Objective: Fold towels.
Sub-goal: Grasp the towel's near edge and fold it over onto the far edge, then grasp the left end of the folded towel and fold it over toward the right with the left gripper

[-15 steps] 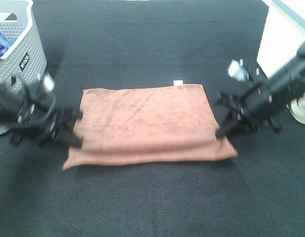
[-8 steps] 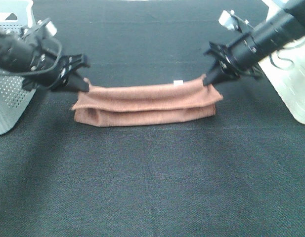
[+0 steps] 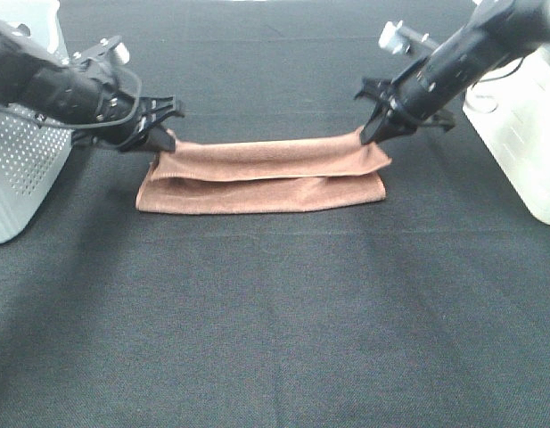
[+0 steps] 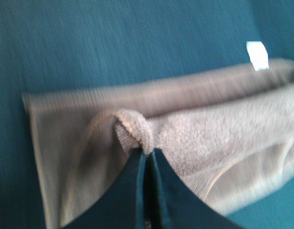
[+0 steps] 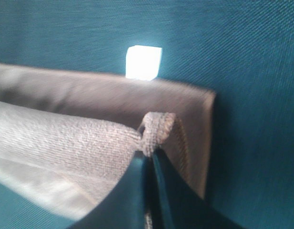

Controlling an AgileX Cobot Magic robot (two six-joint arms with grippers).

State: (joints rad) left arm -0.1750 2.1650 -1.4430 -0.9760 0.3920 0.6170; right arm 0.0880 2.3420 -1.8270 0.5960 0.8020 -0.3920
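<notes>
The reddish-brown towel (image 3: 261,174) lies on the black table as a long folded band, its top layer lifted toward the far edge. My left gripper (image 3: 164,140) is shut on the towel's left corner; the wrist view shows the pinched corner (image 4: 132,131) between the closed fingers (image 4: 147,157). My right gripper (image 3: 371,134) is shut on the right corner, seen pinched in the right wrist view (image 5: 156,129). The small white tag (image 5: 143,62) sits at the far hem, also in the left wrist view (image 4: 257,55).
A grey perforated basket (image 3: 20,169) stands at the left edge behind my left arm. A white container (image 3: 524,143) stands at the right edge by my right arm. The black cloth surface (image 3: 275,321) stretches in front of the towel.
Both grippers carried the towel's near edge up and over toward the far edge. The flat spread cloth became a narrow folded band, and the held layer stayed lifted over it.
</notes>
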